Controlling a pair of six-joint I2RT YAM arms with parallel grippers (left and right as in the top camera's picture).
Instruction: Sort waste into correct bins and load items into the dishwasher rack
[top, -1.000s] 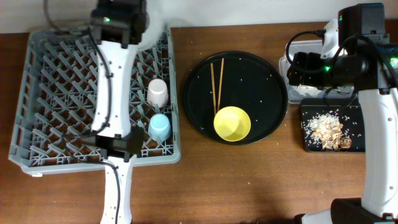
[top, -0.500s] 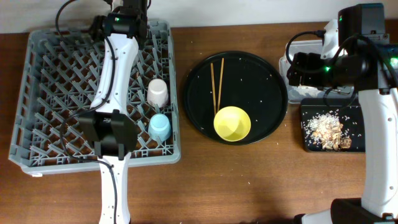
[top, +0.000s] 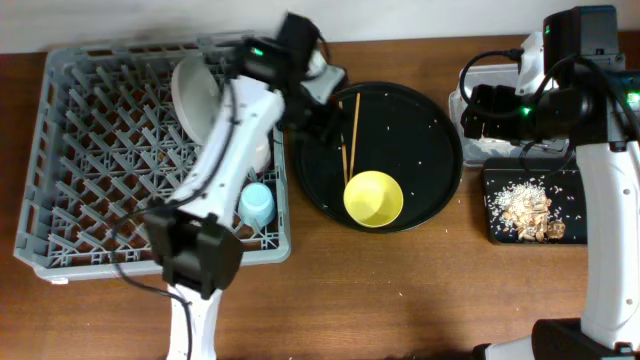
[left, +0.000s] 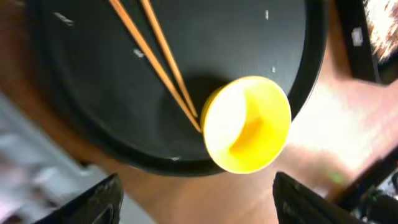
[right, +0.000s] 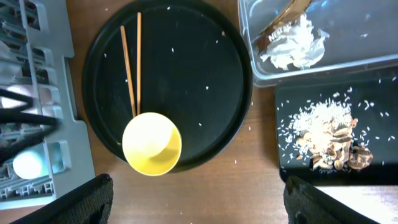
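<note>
My left gripper (top: 318, 108) hangs open and empty over the left edge of the round black tray (top: 420, 110). On that tray lie the chopsticks (top: 348, 135) and the yellow bowl (top: 373, 198), which also show below the left fingers (left: 99, 199) as the bowl (left: 249, 124) and chopsticks (left: 155, 56). The plate (top: 193, 92) stands on edge in the dishwasher rack (top: 80, 150), and the blue cup (top: 256, 205) sits near the rack's right side. My left arm hides the pink cup. My right gripper (right: 199, 205) is open and empty, high above the table.
The clear tub (right: 348, 25) holds the white napkin (right: 295, 46) and the wrapper (right: 283, 18). Below it, the black rectangular tray (right: 379, 106) carries food scraps with rice (right: 329, 137). Rice grains dot the round tray. My right arm (top: 560, 90) covers the tub from above.
My left arm swung from the rack's back edge rightward to the round tray's left edge, and its gripper opened. The plate now stands in the rack. The right arm stayed still.
</note>
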